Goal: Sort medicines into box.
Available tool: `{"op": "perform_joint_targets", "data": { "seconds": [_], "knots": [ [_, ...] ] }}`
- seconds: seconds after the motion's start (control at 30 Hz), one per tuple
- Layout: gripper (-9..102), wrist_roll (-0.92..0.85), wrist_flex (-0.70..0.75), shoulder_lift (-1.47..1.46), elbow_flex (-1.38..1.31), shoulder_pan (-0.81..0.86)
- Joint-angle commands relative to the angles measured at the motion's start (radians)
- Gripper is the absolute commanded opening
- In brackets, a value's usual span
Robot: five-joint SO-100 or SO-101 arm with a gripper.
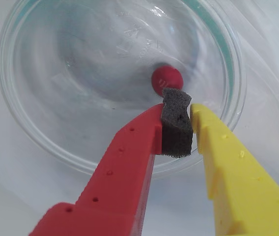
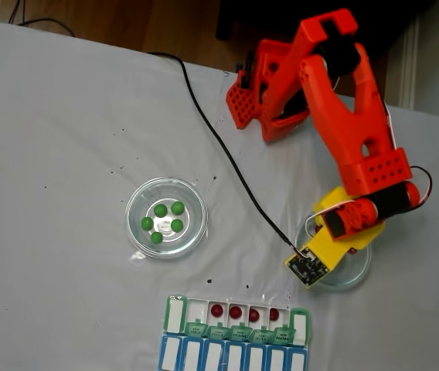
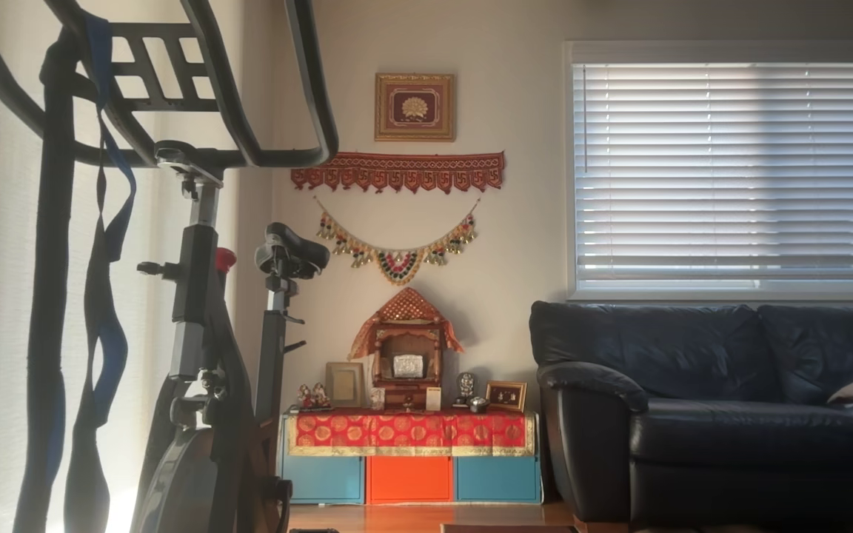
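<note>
Your end effector [image 1: 178, 114] hangs over a clear dish [image 1: 41, 142] with its red and yellow jaws almost shut on nothing but their own grey foam pad [image 1: 176, 129]. The last red pill [image 1: 167, 80] lies on the dish floor just past the tips. Judge it light, hard, glossy and quick to roll; take it across its widest part. Being round, it has no long axis. The green box [image 2: 301, 325], on the desk [image 2: 65, 116], runs left to right in the fixed view.
</note>
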Motion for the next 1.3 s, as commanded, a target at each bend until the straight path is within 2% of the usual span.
{"op": "perform_joint_targets", "data": {
  "seconds": [0.0,0.4,1.27],
  "knots": [
    [2,0.063,-0.012,0.129,-0.02,-0.015],
    [5,0.164,0.014,0.017,-0.044,-0.04],
    [21,0.195,0.063,-0.186,-0.092,-0.074]
  ]
}}
